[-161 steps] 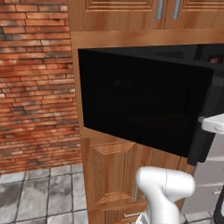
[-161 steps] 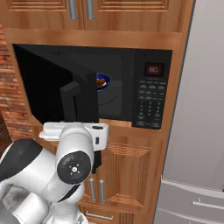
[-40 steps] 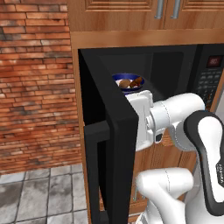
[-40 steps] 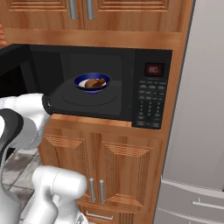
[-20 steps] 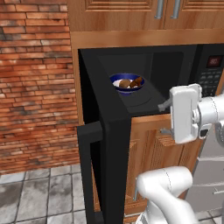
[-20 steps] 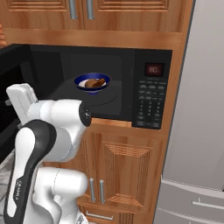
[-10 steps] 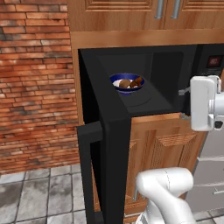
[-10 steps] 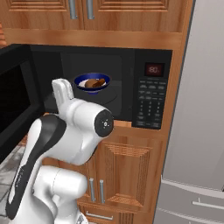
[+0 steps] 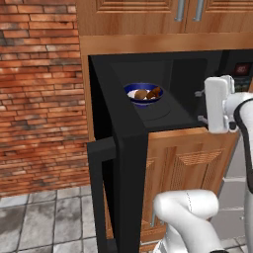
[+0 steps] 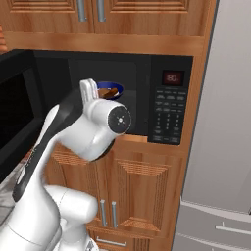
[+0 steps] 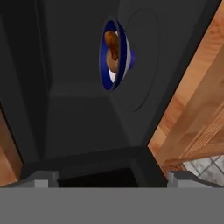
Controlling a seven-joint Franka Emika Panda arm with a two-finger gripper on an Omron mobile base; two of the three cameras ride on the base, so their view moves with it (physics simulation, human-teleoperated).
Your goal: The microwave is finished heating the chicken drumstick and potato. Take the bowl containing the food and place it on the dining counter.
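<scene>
Arm has moved closer to the microwave since half a second ago; gripper [image 9: 200, 105] spread wide, holding nothing, outside the microwave [image 9: 148, 118]. Bowl [image 9: 143, 94] with drumstick [image 9: 153, 92] and potato [image 9: 141, 94] sits inside. Open door [image 9: 116, 163] stands left.

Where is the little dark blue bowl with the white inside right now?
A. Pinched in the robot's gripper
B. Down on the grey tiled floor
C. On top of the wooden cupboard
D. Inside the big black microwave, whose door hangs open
D: the little dark blue bowl sits inside the big black microwave with the food in it, the door swung open, and the gripper open with nothing in it.
</scene>
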